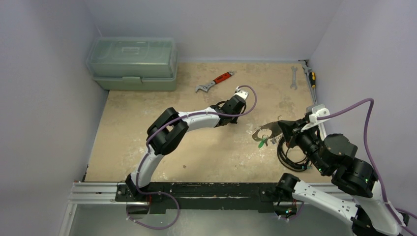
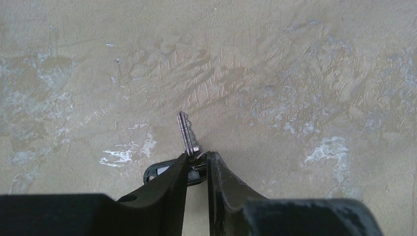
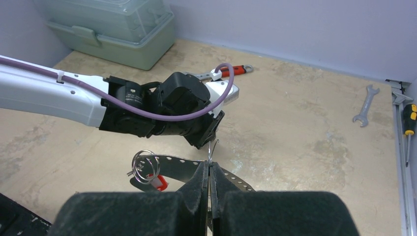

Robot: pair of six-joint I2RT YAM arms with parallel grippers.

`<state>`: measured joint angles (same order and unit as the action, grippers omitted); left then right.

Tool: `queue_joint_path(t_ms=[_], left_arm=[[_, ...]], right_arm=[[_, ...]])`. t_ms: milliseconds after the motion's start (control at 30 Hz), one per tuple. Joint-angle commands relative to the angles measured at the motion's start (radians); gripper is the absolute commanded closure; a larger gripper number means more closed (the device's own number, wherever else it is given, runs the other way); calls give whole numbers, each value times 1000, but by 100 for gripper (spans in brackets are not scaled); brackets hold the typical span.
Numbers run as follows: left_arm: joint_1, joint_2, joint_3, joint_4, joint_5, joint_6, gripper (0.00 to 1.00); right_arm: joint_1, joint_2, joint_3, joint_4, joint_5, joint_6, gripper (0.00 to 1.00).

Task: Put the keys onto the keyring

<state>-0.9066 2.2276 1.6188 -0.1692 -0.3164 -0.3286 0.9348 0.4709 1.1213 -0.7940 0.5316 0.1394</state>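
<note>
My L hand [image 2: 198,157] is nearly shut, pinching a small silver key [image 2: 188,132] by its head. Blade runs straight out past the fingertips, wrist tipped down at the desk [image 2: 295,73]. The keyring [image 3: 172,163] sits to its right & nearer me, apparently pinched in my fully shut R hand [image 3: 209,167].

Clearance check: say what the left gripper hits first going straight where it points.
Likely the bare table, reached first by the key the left gripper holds; depth is unclear.
</note>
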Motion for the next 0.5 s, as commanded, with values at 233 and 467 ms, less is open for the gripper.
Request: queue_joint_path(t_ms=[233,467], left_arm=[[-6,0,30,4,-6,16,100],[-6,-19,11,16,15,19,100]], right_arm=[[-1,-8,14,45,3,11,100],[-1,-8,12,47,4,11,100]])
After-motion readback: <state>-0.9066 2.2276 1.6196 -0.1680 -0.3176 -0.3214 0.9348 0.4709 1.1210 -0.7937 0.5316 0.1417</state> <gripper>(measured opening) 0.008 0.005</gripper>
